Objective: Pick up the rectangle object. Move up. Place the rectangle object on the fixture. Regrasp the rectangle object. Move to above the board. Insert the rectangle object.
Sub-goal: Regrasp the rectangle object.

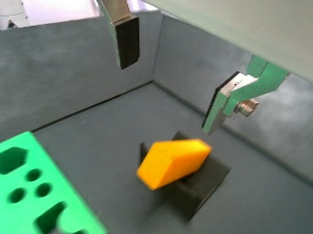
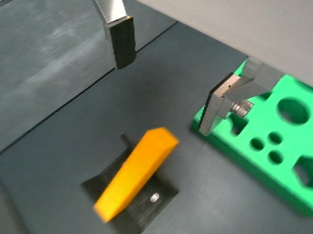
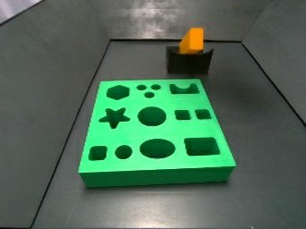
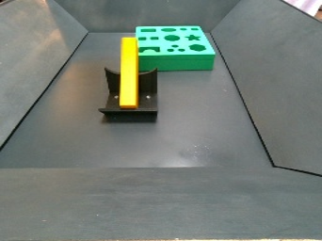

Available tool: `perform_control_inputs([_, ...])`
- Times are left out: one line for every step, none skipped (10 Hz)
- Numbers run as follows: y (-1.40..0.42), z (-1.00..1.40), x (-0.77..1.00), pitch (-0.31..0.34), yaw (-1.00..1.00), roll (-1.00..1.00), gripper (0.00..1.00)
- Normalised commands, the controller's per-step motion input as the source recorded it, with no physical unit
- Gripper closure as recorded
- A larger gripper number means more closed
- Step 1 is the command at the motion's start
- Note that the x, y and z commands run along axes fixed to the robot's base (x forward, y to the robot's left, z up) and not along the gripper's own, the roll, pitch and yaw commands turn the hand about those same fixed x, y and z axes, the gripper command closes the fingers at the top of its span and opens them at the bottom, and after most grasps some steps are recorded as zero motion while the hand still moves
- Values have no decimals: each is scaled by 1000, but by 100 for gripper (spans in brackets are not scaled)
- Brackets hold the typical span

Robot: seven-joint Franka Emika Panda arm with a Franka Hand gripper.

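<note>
**Rectangle object resting on the fixture, end effector released**

The rectangle object [image 4: 127, 70] leans tilted in the notch of the fixture [image 4: 131, 97], near the board [image 3: 153, 127]. In both wrist views the end effector [image 2: 174, 71] hangs above them, its fingers [image 2: 121, 44] spread wide and holding nothing.

A matte dark grey floor [image 3: 143, 201] fills the bottom of a trough-like enclosure. Smooth grey walls slope up on the left [image 4: 32, 66] and right [image 4: 280, 85], meeting a far wall [image 3: 149, 18]. Soft, even light leaves faint pale scuffs on the floor.
</note>
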Motion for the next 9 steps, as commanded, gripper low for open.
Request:
perform_control_inputs([-25,-3,35,32,42,1000,0])
perform_control_inputs([-24,-3,40,40,44,1000,0])
perform_control_inputs([-27,-5,57,55,49,1000,0])
perform_control_inputs([-30,-4,69,70,54,1000,0])
perform_control_inputs([-36,-1,79,87,61,1000,0])
perform_control_inputs([-40,-5,94,114,75,1000,0])
perform_control_inputs([-44,-7,100,137,89,1000,0])
perform_control_inputs([-48,-7,102,160,111,1000,0])
perform_control_inputs([-49,-7,103,198,158,1000,0])
